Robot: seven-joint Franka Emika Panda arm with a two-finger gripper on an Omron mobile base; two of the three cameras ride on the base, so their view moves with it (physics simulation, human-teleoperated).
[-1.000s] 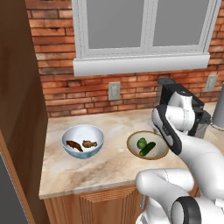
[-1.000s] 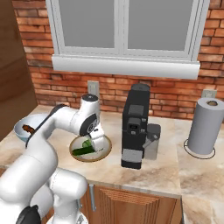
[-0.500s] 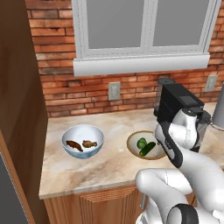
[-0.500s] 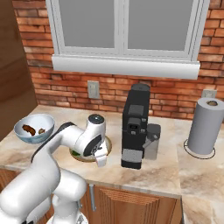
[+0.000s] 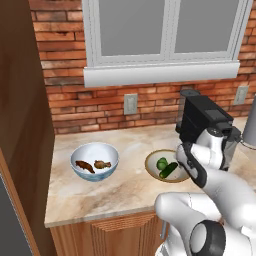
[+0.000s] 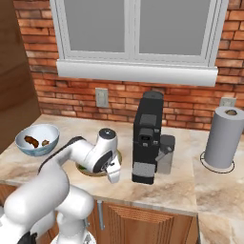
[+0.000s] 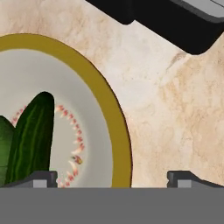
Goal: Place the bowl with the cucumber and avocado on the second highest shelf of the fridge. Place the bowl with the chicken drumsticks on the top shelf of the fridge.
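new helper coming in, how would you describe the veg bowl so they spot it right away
Start at the window and drop to the counter below it. Two bowls sit there: the veg bowl is the one nearer the black coffee machine. It is shallow with a mustard rim and holds a cucumber and avocado, while the blue bowl holds brown drumsticks.

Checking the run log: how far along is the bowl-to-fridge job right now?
Done: nothing. Both bowls sit on the counter; the chicken drumsticks lie in the blue bowl.

In hand: the gripper is low over the yellow-rimmed bowl with the cucumber and avocado, fingertips open astride its rim, nothing gripped.

Left: grasp that bowl, carry it to the second-highest fridge shelf, then the drumstick bowl to the top shelf.
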